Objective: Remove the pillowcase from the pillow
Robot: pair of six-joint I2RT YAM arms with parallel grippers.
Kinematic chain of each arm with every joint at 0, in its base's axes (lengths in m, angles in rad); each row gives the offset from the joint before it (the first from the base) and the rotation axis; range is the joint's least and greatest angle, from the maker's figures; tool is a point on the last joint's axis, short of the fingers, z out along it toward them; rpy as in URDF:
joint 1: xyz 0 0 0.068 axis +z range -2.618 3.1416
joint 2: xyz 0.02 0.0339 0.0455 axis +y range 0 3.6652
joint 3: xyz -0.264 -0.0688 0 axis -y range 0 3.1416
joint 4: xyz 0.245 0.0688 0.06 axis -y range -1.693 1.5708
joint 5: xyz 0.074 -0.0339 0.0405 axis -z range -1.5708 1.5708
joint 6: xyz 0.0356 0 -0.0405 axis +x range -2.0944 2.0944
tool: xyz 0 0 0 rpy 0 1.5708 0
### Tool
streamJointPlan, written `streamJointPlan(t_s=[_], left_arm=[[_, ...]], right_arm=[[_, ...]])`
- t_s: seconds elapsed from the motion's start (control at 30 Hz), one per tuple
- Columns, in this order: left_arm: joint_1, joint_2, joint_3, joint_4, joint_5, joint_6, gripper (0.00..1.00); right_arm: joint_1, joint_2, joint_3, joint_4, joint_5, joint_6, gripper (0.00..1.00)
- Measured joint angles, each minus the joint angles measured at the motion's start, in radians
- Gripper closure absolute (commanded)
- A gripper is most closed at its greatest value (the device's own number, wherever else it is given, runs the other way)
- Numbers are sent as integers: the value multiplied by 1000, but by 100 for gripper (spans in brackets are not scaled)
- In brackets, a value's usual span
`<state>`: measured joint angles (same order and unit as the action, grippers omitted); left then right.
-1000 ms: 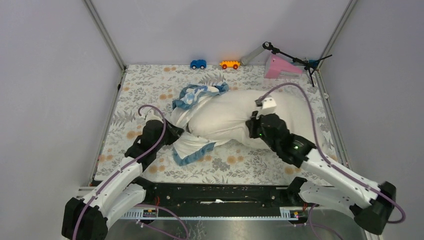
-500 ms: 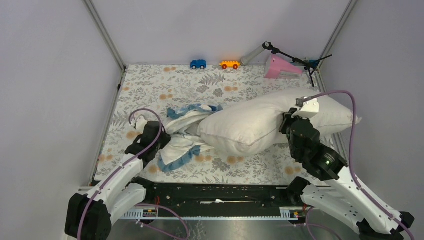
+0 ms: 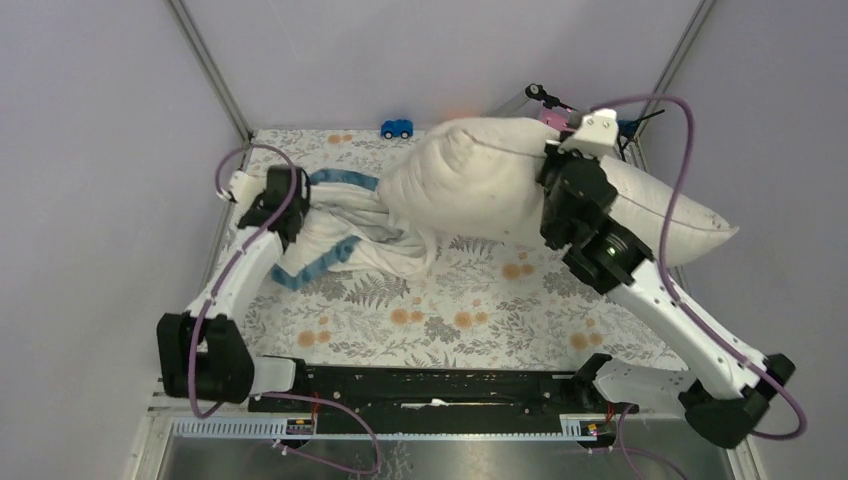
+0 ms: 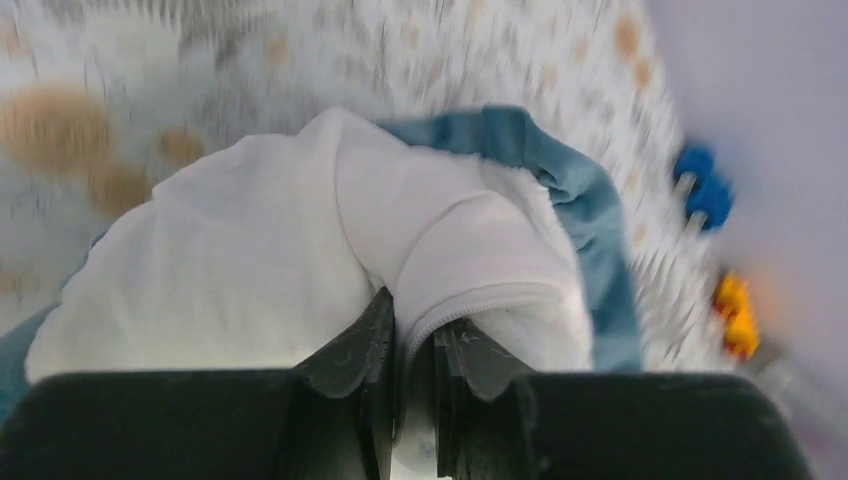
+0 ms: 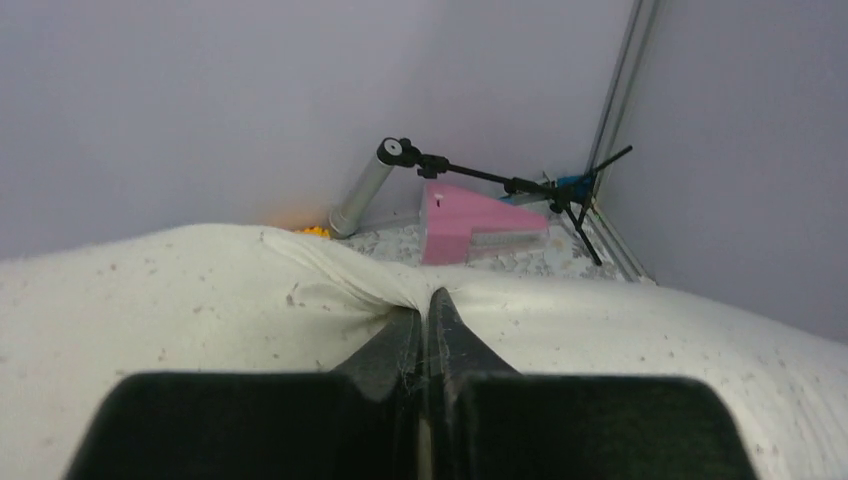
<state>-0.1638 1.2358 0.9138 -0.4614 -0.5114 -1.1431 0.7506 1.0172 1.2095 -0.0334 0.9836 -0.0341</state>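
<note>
The plump cream-white pillow (image 3: 470,180) hangs lifted over the back right of the table. My right gripper (image 3: 545,170) is shut on a pinch of its fabric, as the right wrist view shows with the gripper (image 5: 428,300) biting into the pillow (image 5: 180,300). The limp pillowcase (image 3: 350,235), white side out with blue edging, stretches from the pillow's left end to my left gripper (image 3: 303,205) at the back left. In the left wrist view that gripper (image 4: 418,335) is shut on a white fold of the pillowcase (image 4: 250,260). Whether the pillow's end is still inside the case is hidden by folds.
The floral table cloth (image 3: 450,310) covers the table. A blue toy car (image 3: 397,128) stands at the back wall. A pink wedge (image 5: 470,220), a black stand (image 5: 500,180) and a grey cylinder (image 5: 362,190) sit in the back right corner behind the pillow.
The right arm has raised the pillow and carried it toward the back right. The left arm has pulled the pillowcase to the back left, stretching it out from the pillow.
</note>
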Motion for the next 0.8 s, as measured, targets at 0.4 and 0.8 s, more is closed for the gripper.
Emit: streamJointPlan(t_s=[0.4, 0.8], left_arm=[[254, 43, 180, 254, 195, 140, 1], [140, -143, -274, 442, 262, 359, 1]], right_arm=[[-68, 349, 305, -62, -474, 44, 1], [-167, 145, -145, -81, -741, 183, 0]])
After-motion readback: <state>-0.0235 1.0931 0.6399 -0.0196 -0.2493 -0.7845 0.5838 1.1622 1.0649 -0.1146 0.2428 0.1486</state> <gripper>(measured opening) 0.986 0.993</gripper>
